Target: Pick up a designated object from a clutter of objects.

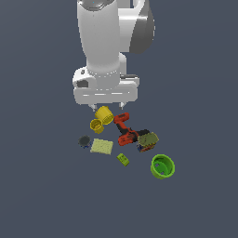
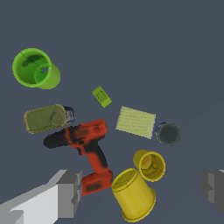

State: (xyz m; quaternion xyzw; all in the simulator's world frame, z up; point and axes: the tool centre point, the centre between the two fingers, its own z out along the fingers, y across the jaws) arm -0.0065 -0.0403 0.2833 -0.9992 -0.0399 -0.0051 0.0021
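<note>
Currently the end effector hangs released, fingers spread wide above the clutter, presumably to straddle the small plain yellow thin-walled cup, upright on the surface just beside the larger tipped yellow cup.

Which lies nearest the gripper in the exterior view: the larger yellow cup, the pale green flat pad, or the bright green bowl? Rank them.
From the gripper:
1. Larger yellow cup, just under the fingertips.
2. Pale green flat pad, lower in the view, mid-clutter.
3. Bright green bowl, far out toward the exterior view's right.
</note>
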